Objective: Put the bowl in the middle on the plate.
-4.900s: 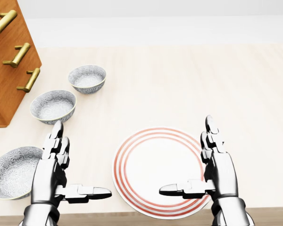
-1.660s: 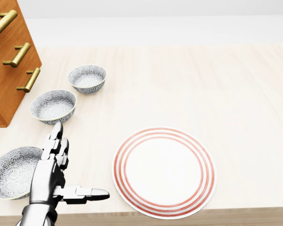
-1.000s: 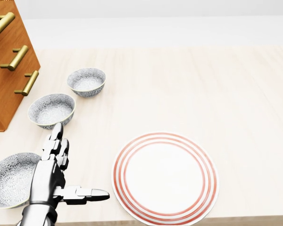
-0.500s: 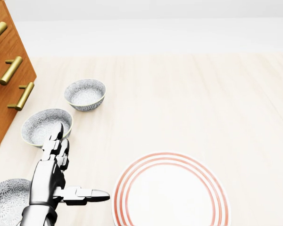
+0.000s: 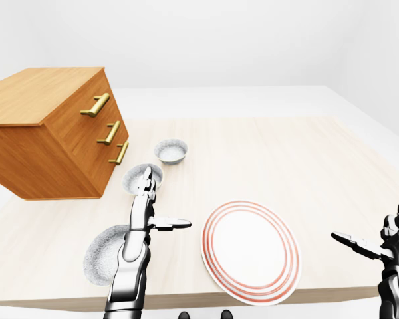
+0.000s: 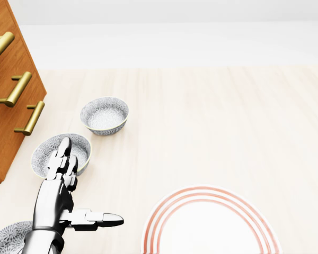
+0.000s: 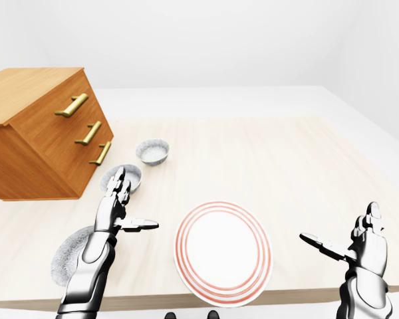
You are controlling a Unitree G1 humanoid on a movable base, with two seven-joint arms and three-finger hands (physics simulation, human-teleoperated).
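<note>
Three grey patterned bowls stand in a line on the left of the pale wooden table (image 5: 286, 153). The small one (image 6: 104, 115) is uppermost and the large one (image 5: 106, 254) lowest. Between them sits the middle bowl (image 6: 45, 153), its right side covered by my left hand's raised fingers (image 6: 63, 159). My left hand (image 6: 90, 182) is open, thumb pointing right, nothing in it. The red-ringed white plate (image 5: 251, 251) lies to its right, empty. My right hand (image 7: 346, 239) hovers open off the plate's right side, near the table's lower edge.
A wooden chest of drawers (image 5: 46, 129) with brass handles stands on the table's left, close beside the upper two bowls. The table's near edge runs along the bottom of the eye views. White floor surrounds the table.
The camera has moved: bowls and plate slid down and right in the head view. My left hand kept its pose and now overlaps the middle bowl. The right hand left the head view earlier.
</note>
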